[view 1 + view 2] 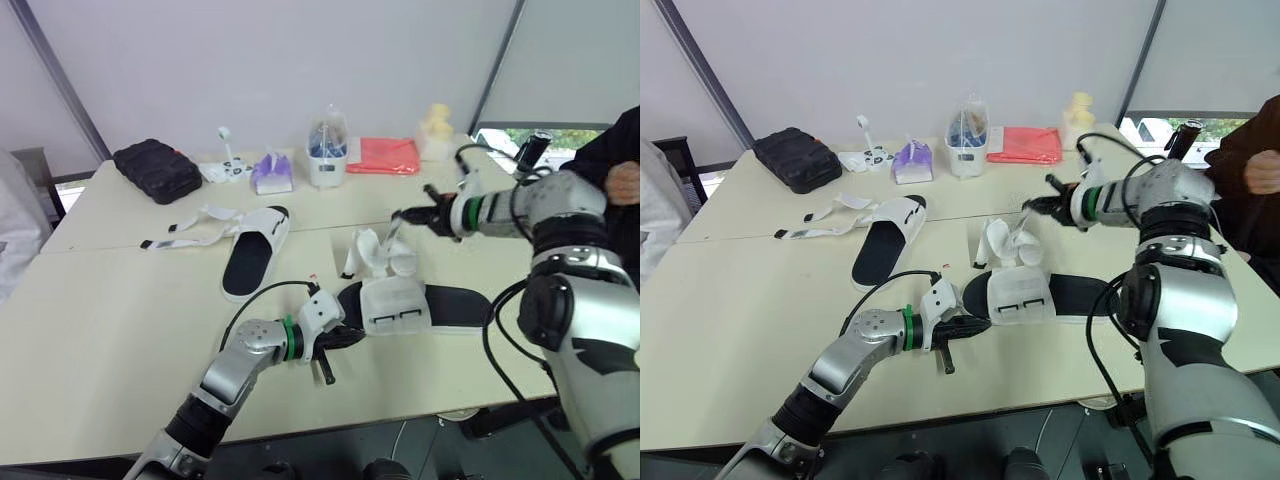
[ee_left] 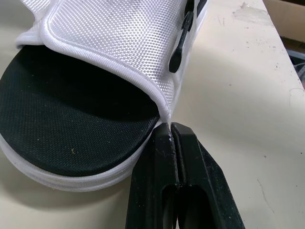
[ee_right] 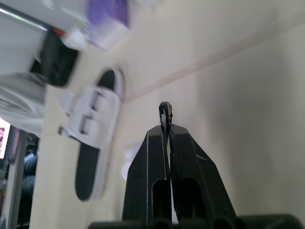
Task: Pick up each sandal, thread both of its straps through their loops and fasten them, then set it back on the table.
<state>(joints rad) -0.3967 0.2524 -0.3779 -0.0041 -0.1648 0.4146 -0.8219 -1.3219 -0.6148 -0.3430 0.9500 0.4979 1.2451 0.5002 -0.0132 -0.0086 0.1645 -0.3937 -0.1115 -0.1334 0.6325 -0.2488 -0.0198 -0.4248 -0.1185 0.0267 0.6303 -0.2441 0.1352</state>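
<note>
Your left gripper [image 2: 170,128] clamps the near sandal's [image 1: 455,305] mesh upper [image 2: 109,38] to anchor it, while your right gripper [image 1: 402,214], closed on a strap [image 1: 392,233], holds it raised for threading

Silver arms [image 1: 235,368] with black joints [image 1: 545,300]; green wrist rings [image 1: 289,338]; looping black cables [image 1: 262,289]; left hand [image 1: 355,336] and right hand [image 1: 398,214] black-fingered.

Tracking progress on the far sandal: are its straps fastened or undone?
Undone. The straps of the far sandal lie spread flat on the table beside it, leaving its footbed bare.
</note>
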